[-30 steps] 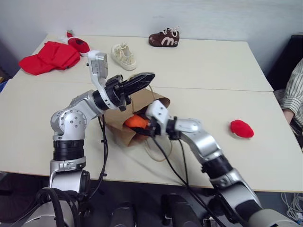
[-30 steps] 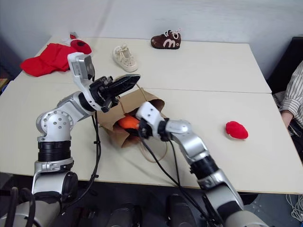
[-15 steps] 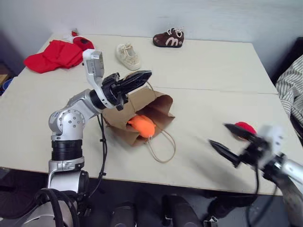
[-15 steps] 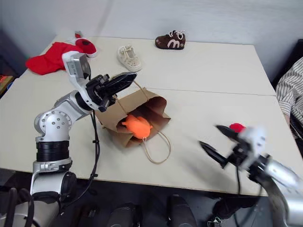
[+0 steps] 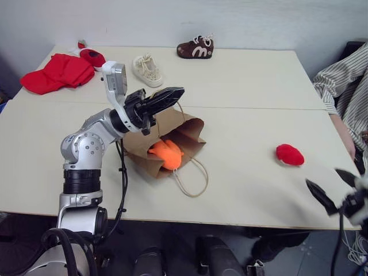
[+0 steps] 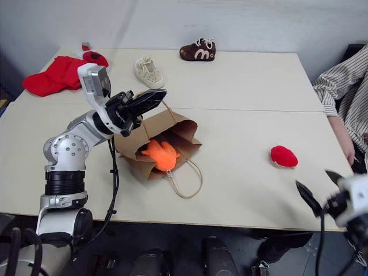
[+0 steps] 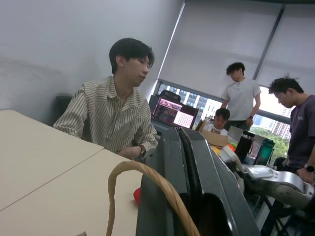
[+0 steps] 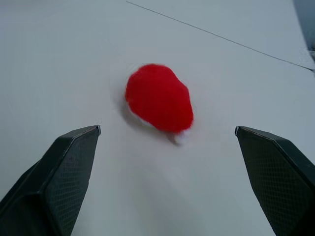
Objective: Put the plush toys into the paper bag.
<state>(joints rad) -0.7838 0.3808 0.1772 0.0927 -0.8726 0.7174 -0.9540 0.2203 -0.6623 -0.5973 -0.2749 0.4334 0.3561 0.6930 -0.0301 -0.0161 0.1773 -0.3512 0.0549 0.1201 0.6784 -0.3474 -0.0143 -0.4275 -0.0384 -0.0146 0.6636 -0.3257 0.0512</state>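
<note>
The job looks about half done: one toy is in, one is still out.

Toward the left half of the table (image 5: 247,86), nearer its front edge than its back, the left gripper (image 5: 171,96) hangs above the paper bag (image 5: 145,156) with its fingers pressed together on one of the bag's thin cord handles (image 7: 147,173), which loops up beside them in the left wrist view. That grip appears to keep the bag's mouth lifted and facing right. The bag is crumpled brown kraft paper, lying on its side; its other handle (image 5: 192,183) trails loose on the tabletop toward the front edge.

Inside the mouth lies the orange plush toy (image 5: 165,153), bright and soft, resting on the lower wall of the bag and partly peeking out, so it may want a nudge deeper.

Well to the right, near the table's right edge and about midway between front and back, the red plush toy (image 5: 289,154) lies alone on the bare surface: a rounded red lump with a sliver of white at its underside.

At the front right corner, the right gripper (image 5: 334,186) has its fingers spread wide and empty, aimed at the red toy and clear of it; picking that up and bagging it is what remains
</note>
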